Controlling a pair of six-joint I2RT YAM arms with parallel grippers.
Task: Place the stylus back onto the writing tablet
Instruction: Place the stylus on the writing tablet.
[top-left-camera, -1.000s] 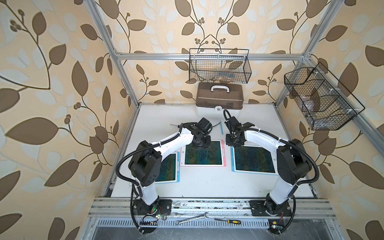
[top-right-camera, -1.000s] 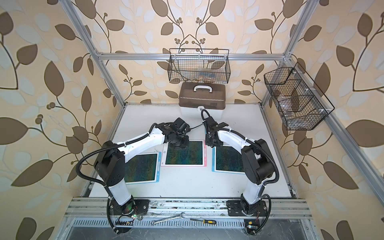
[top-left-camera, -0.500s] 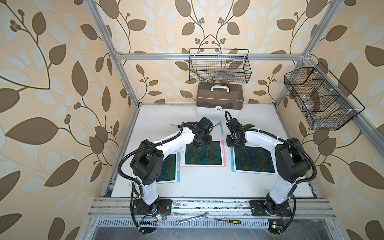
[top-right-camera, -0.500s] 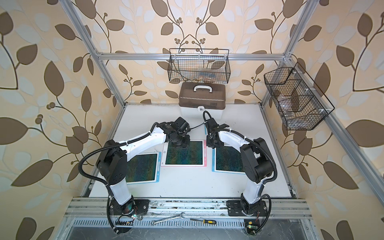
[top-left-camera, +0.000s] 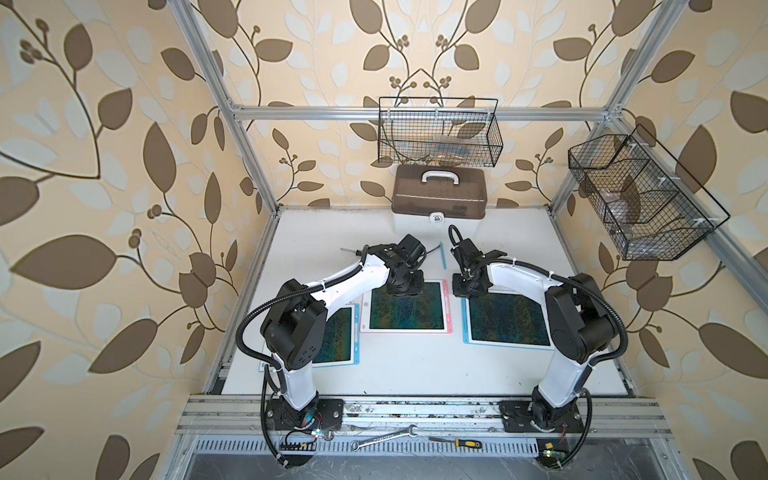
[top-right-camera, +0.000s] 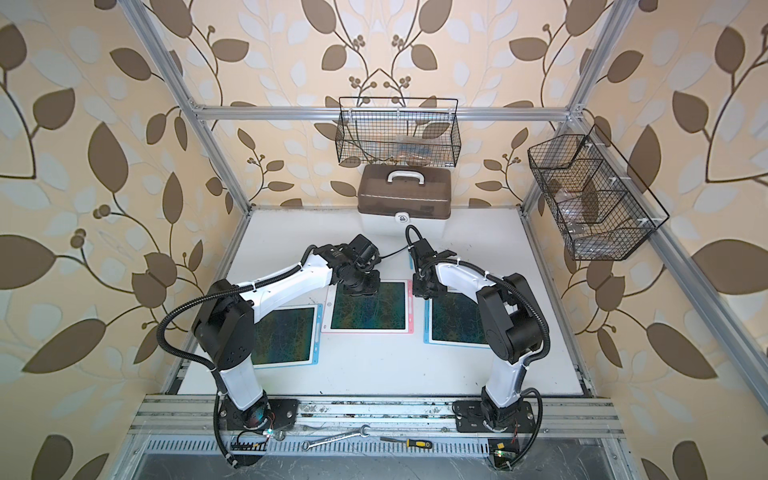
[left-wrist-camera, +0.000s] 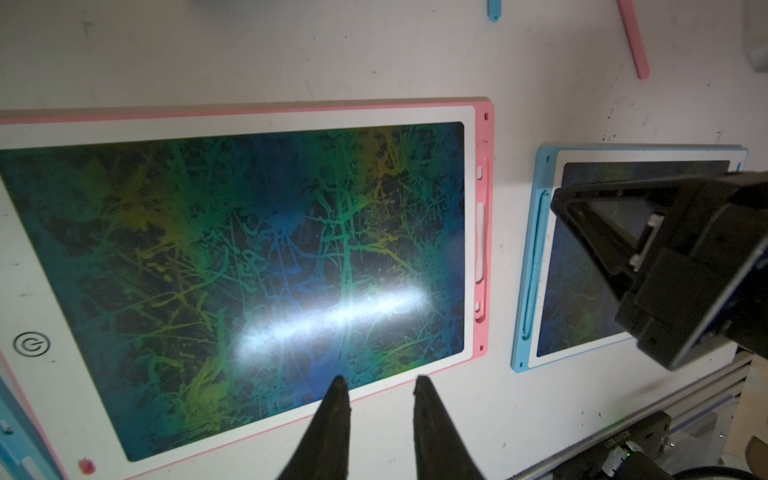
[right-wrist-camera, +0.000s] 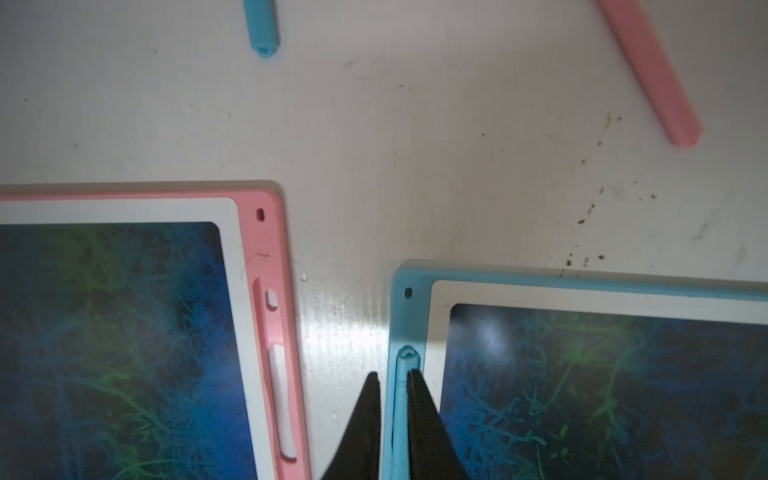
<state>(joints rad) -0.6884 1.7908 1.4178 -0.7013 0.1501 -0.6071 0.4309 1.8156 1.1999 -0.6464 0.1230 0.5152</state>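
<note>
Three writing tablets lie side by side: a blue-framed one (top-left-camera: 338, 336), a pink-framed one (top-left-camera: 411, 316) and a second blue-framed one (top-left-camera: 507, 320). A blue stylus (right-wrist-camera: 401, 365) lies in the side slot of that second blue tablet (right-wrist-camera: 582, 291). My right gripper (right-wrist-camera: 392, 374) straddles it with only a slim gap; one finger touches the stylus, and whether the jaws pinch it is unclear. My left gripper (left-wrist-camera: 381, 380) hovers open and empty over the pink tablet's (left-wrist-camera: 232, 266) edge. The pink tablet's slot (right-wrist-camera: 277, 374) is empty.
A loose blue stylus (top-left-camera: 443, 255) and a pink stylus (right-wrist-camera: 652, 75) lie on the white table behind the tablets. A brown toolbox (top-left-camera: 439, 191) stands at the back wall under a wire basket (top-left-camera: 438, 133). Another basket (top-left-camera: 640, 199) hangs at the right.
My right gripper's jaws have narrowed around the stylus in the slot, and the right wrist has shifted slightly. The left arm has barely moved.
</note>
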